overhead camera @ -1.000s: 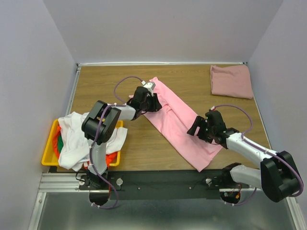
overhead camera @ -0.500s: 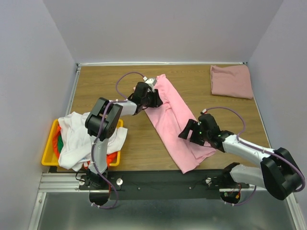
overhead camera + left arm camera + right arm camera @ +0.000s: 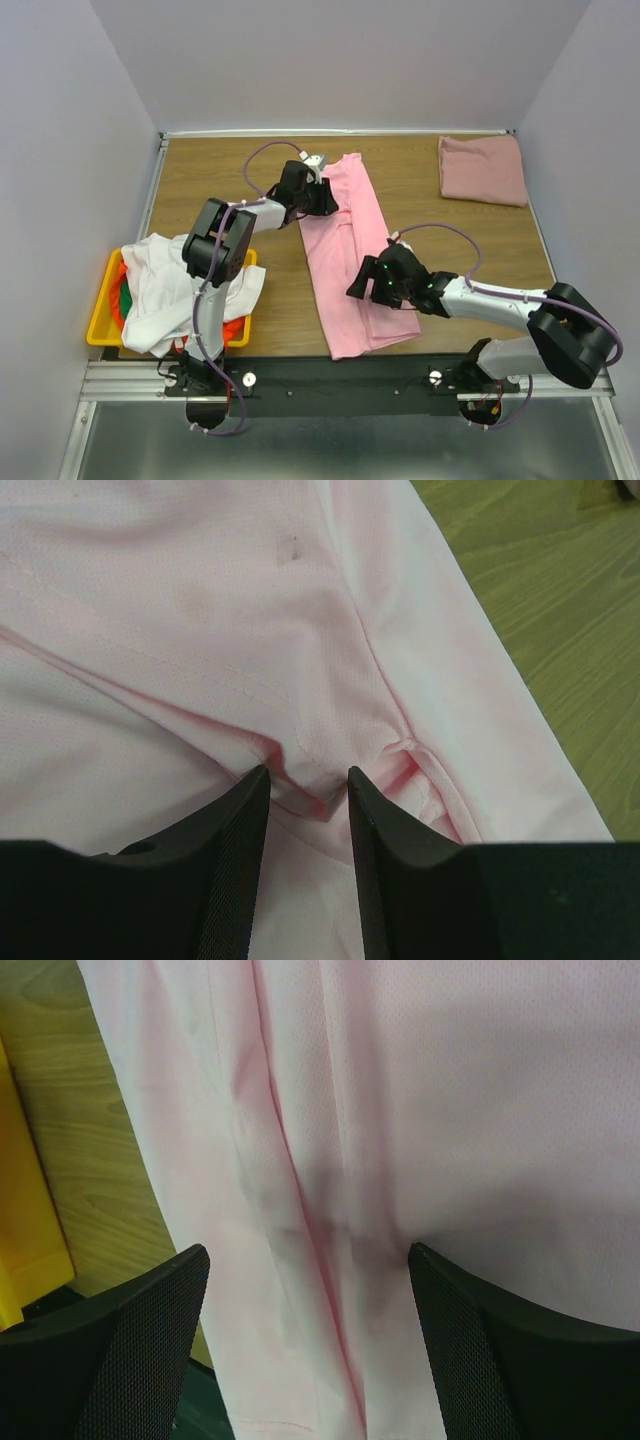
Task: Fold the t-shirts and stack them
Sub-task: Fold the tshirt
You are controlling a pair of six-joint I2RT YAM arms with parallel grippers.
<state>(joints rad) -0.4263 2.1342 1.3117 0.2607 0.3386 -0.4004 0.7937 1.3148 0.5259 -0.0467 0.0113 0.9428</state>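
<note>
Wooden table (image 3: 220, 170), walled on three sides. Biggest piece in play: bright pink t-shirt (image 3: 345, 250), flat mid-table as a long narrow strip, sides already folded in. Its long axis runs far-to-near, with the near hem just short of the table's front edge. The yellow bin (image 3: 100, 325) at near left holds the backlog: a white t-shirt (image 3: 160, 280) draped over the rim, with orange (image 3: 232, 330) and green (image 3: 124, 297) bits showing under it. One dusty rose t-shirt (image 3: 483, 170) sits folded at far right, well apart from the strip; I take it as the start of the stack. Left gripper (image 3: 322, 195) is on the strip's far end at its left edge, and the left wrist view shows the jaws drawn in on a puckered ridge of pink cloth, but still apart, so it's not pinching the shirt. Right gripper (image 3: 360, 285) reaches in from the right over the strip's near half with jaws spread wide. The right wrist view shows flat pink fabric between the fingers and nothing grabbed; can't tell if the pads touch the cloth. Key relation: each arm is nearer one end of the long axis, left far and right near. My read: next is a crosswise fold along that axis. The near hem lies toward the bases from the right gripper, so that arm needs to get a grip there first. Risk: a single left-edge pinch would skew the far end when lifted.
</note>
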